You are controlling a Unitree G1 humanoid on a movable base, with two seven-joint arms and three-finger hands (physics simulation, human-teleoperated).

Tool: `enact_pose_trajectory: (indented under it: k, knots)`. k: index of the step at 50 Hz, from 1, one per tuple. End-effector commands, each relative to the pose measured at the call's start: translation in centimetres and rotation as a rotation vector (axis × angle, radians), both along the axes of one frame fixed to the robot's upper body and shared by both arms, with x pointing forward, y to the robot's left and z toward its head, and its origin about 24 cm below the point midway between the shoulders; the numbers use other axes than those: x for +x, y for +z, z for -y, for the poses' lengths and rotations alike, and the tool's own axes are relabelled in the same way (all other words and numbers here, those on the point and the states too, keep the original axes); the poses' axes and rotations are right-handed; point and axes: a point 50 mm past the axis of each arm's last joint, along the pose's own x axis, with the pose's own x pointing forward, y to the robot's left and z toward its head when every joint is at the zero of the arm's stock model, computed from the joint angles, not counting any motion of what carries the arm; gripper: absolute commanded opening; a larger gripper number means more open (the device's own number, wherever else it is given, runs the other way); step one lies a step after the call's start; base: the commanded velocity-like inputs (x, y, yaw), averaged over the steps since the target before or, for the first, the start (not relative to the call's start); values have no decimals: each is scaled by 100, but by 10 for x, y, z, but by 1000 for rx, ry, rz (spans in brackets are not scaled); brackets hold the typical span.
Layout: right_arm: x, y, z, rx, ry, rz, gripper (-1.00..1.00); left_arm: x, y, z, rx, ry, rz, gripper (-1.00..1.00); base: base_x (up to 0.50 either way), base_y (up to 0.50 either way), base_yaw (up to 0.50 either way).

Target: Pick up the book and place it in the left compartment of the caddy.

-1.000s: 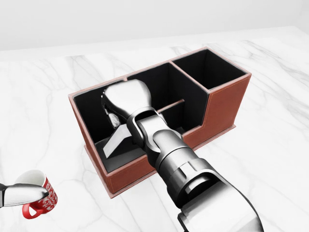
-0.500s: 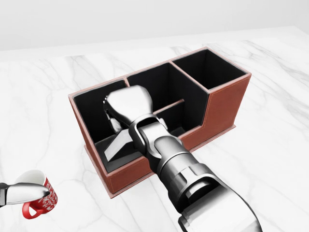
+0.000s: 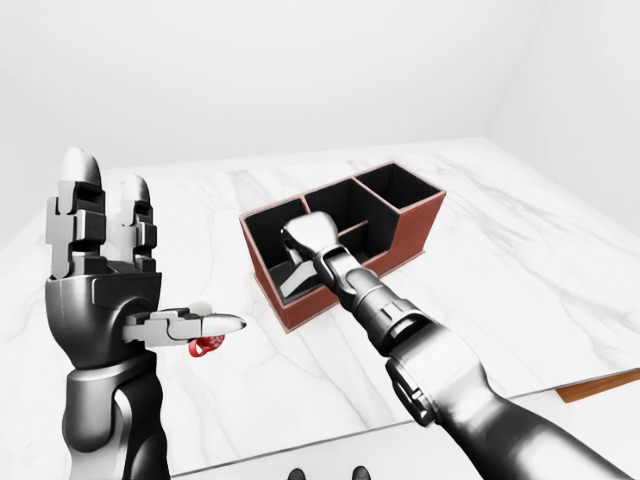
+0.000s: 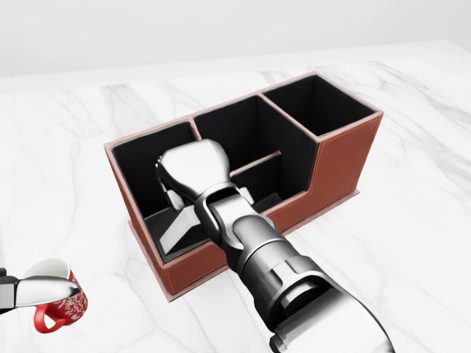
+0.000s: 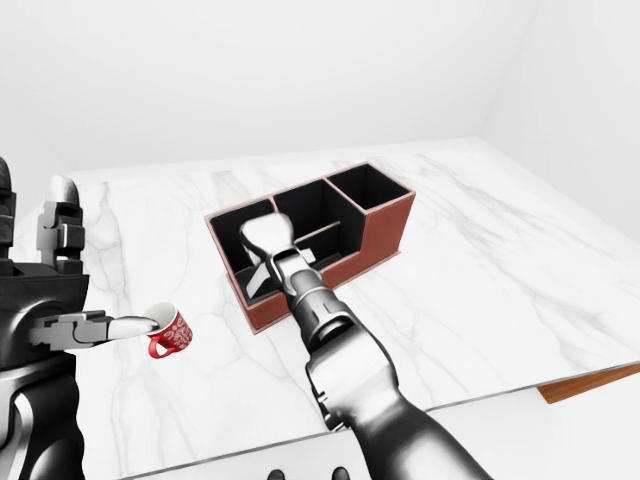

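Note:
The red-brown caddy (image 4: 342, 158) with black compartments stands on the marble table (image 4: 412, 243). My right hand (image 4: 193, 176) hangs over its left compartment (image 4: 136, 173), knuckles up, with its fingers curled underneath. A pale grey book (image 4: 176, 224) slants out from under the hand, its lower end down inside that compartment near the low wall. The fingers seem closed on the book's top, though the hand's back hides the grip. My left hand (image 3: 140, 250) is raised at the left of the left-eye view, open, fingers upright, thumb pointing right.
A red patterned mug (image 5: 172, 333) stands on the table left of the caddy, just below my left thumb (image 4: 44, 290). The caddy's middle (image 4: 243, 140) and right (image 4: 316, 103) compartments hold nothing. A brown wooden edge (image 3: 600, 385) shows under the table's right corner.
My right hand has sunk slightly lower over the left compartment with the book. The left thumb has risen a little in the head view. The caddy has not moved.

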Motion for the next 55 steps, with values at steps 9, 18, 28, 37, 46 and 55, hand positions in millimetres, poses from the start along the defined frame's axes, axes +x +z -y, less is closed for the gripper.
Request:
enact_pose_trajectory:
  k: [9, 18, 28, 37, 46, 55]
  knots:
    - [0, 4, -2, -3, 3, 50, -100, 2, -3, -1, -2, -3, -17, 100, 0, 0, 0]
    - [-1, 3, -2, -10, 1, 54, -100, 0, -2, -1, -3, -3, -10, 100, 0, 0, 0]
    - [-1, 2, -2, -20, 2, 57, -69, 1, -2, -2, -7, -7, -9, 100, 0, 0, 0]
    - [-1, 2, -2, -27, 5, 58, 7, -2, 0, -1, -7, -6, 5, 100, 0, 0, 0]
    - [-2, 2, -3, -32, 9, 61, 49, -1, 0, -2, -8, -7, 3, 100, 0, 0, 0]
    - [1, 7, -2, -30, 8, 71, 32, -1, 1, -2, -10, -7, 10, 100, 0, 0, 0]
